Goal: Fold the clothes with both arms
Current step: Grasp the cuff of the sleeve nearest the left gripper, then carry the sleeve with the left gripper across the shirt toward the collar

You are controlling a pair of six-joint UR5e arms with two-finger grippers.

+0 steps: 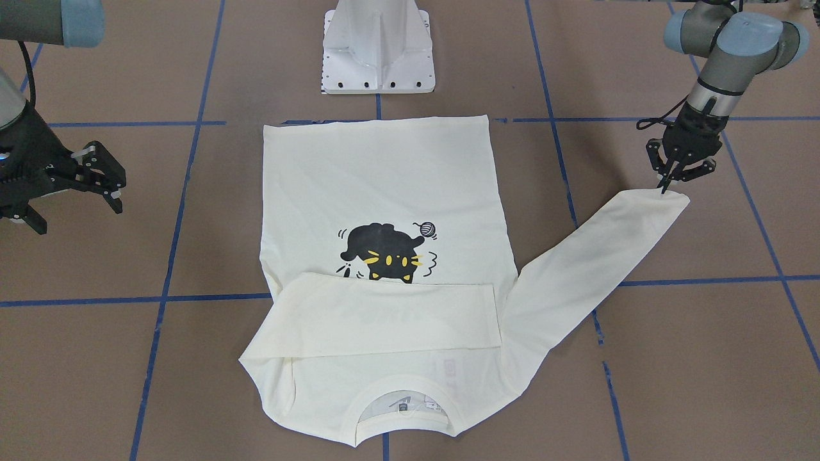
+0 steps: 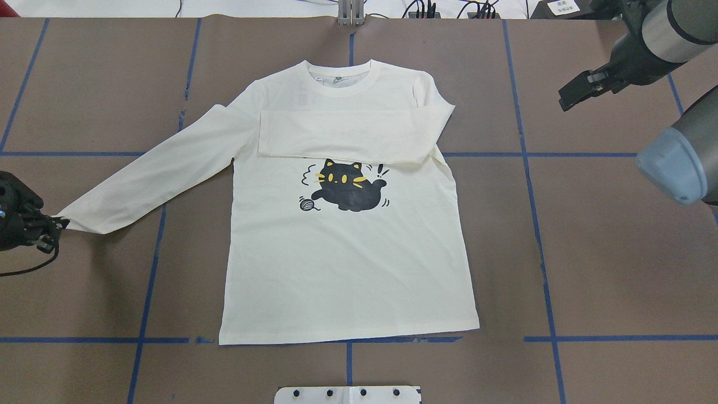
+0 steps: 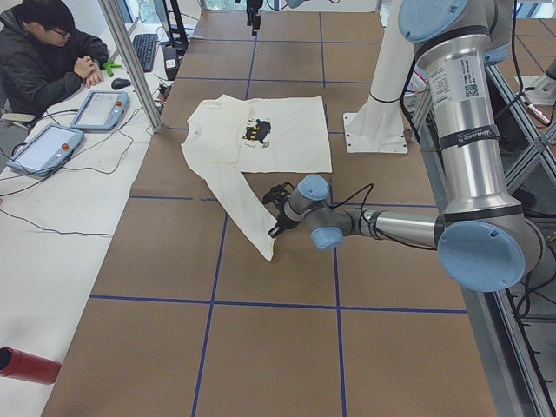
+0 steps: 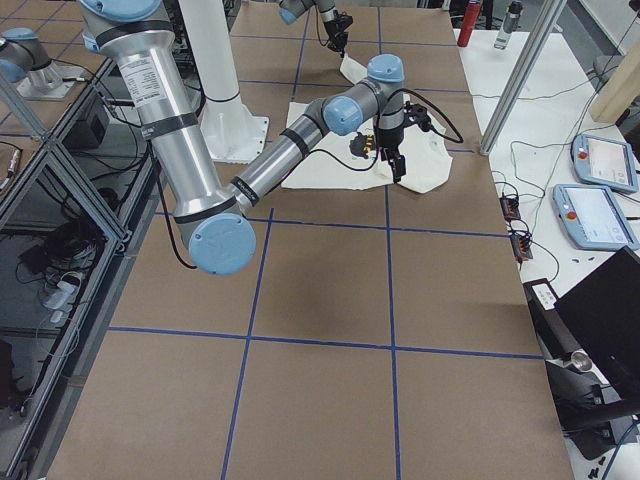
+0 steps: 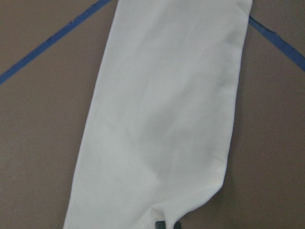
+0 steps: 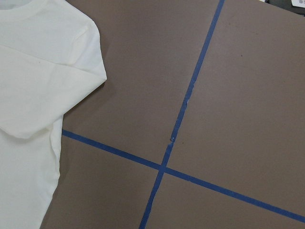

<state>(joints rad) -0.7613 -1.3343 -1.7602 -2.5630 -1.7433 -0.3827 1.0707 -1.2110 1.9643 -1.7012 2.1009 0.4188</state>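
Overhead exterior: shirt [image 2: 348,264] flat on desk [image 2: 589,252], print up.
Cuff of the spread sleeve [image 2: 162,174] is pinched by jaws of the left arm [image 1: 721,64] for folding inward; jaws of the right arm [image 2: 670,25] stand open, empty.

Setting: robotics lab | Rig: left arm [image 3: 469,156], right arm [image 4: 165,130], on a white base mount [image 1: 378,51] | Surface: brown table [image 2: 617,252] gridded with blue tape [image 2: 583,154] | Periphery: aluminium post [image 3: 130,65]; side bench [image 3: 52,208] with teach pendants [image 3: 100,109], keyboard [image 3: 143,48], seated person [image 3: 43,65]
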